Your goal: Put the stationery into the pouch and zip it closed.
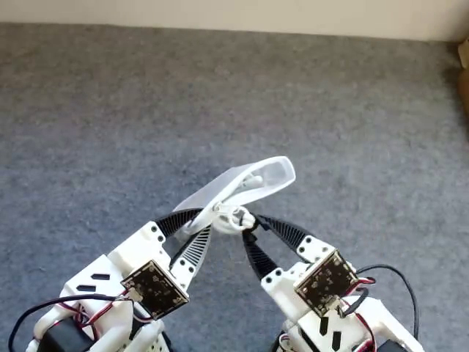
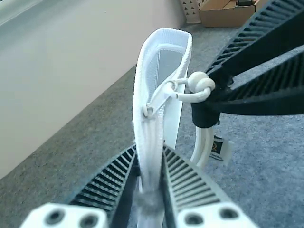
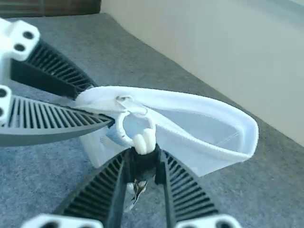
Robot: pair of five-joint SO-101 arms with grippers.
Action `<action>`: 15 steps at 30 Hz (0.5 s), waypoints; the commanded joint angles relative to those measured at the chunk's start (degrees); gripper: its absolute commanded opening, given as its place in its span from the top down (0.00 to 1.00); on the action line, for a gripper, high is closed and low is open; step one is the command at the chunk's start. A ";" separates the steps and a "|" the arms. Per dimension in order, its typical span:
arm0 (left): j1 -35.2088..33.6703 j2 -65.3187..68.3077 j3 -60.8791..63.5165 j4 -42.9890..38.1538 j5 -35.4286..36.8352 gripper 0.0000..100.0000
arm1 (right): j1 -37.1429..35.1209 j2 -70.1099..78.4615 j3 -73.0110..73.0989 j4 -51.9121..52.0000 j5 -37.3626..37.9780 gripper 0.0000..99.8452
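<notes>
Pouch point(image 1: 256, 180) of white see-through mesh hangs between the two arms over the grey, carpet-like bench point(image 1: 110, 110). Whether its lower edge touches the bench cannot be told. Its near end is pinched flat between the fingers of the left gripper point(image 1: 207, 221), which are drawn narrow on the zip edge, one finger on each face.

Just beside them, the right gripper point(image 1: 250, 225) has its fingers closed on the zip pull point(image 3: 135, 128), a white cord loop with a bead. The pull hangs from the slider point(image 3: 126, 102) on the pouch's top edge, and the slider lies just past the right fingertips, close to the left fingers. The two grippers are near each other but apart.

From the held end the pouch's long axis runs away from the arms' bases and, in the high view, slants to the right. It stands on edge with the zip side up. Beyond the slider the mouth gapes in a narrow loop out to the far end, so the zip is mostly open. A small label point(image 2: 221, 149) hangs at the pouch's side below the right fingers. What lies inside cannot be made out.

Farther off, a cardboard box point(image 2: 228, 12) and a white basket point(image 2: 192, 9) stand by the wall.
</notes>
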State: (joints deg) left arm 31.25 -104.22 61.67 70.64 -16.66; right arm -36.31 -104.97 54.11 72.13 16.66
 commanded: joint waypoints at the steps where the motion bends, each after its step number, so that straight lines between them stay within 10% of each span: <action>1: -1.27 -0.31 -1.19 -0.79 0.70 0.99 | 4.00 -0.22 -3.12 -1.10 0.35 0.99; 15: -1.27 -0.31 -1.10 -0.79 0.70 0.99 | 16.04 -0.13 -0.48 -4.62 -3.52 0.99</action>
State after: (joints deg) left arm 31.25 -104.22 61.67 70.64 -16.66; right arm -20.92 -104.97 54.11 68.62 15.08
